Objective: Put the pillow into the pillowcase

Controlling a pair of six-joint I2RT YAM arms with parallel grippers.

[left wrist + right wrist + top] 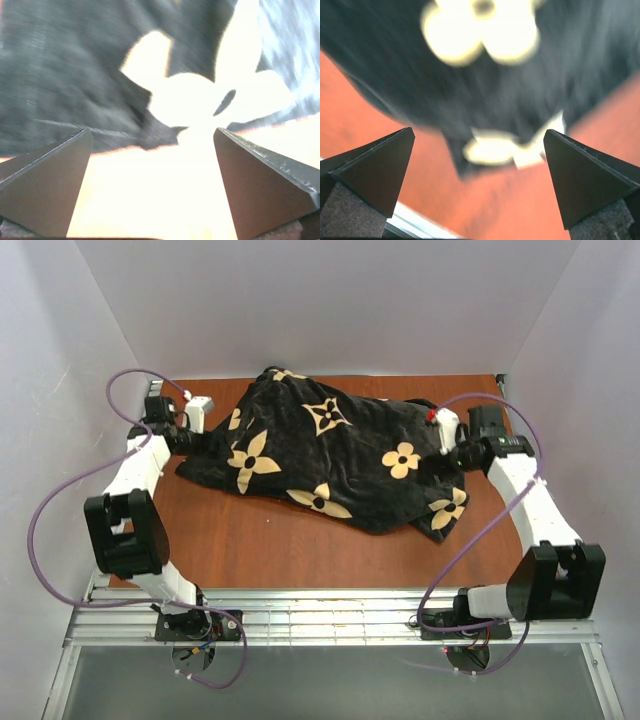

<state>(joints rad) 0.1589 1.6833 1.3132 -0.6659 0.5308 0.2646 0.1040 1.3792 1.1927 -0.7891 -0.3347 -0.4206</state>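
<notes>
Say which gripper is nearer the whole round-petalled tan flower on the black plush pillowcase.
Right. The right gripper sits beside the flower; the left gripper is at the pillowcase's opposite end.

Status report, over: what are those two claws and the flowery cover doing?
Left gripper open, empty. Right gripper open, empty. Pillowcase lumpy on table, pillow not visible. Nothing blocking.

Location type: enclosed robot test cell in a laboratory setting.

Plain pale panel walls (350,300) close off the back and both sides of a red-brown wooden table (270,540). A slotted aluminium rail (330,615) runs along the near edge and carries the bases of the left arm (125,530) and the right arm (545,510). Purple cables (60,500) loop loosely from each base up to its wrist. One domestic item, a pillowcase (330,455), lies on the table.
</notes>
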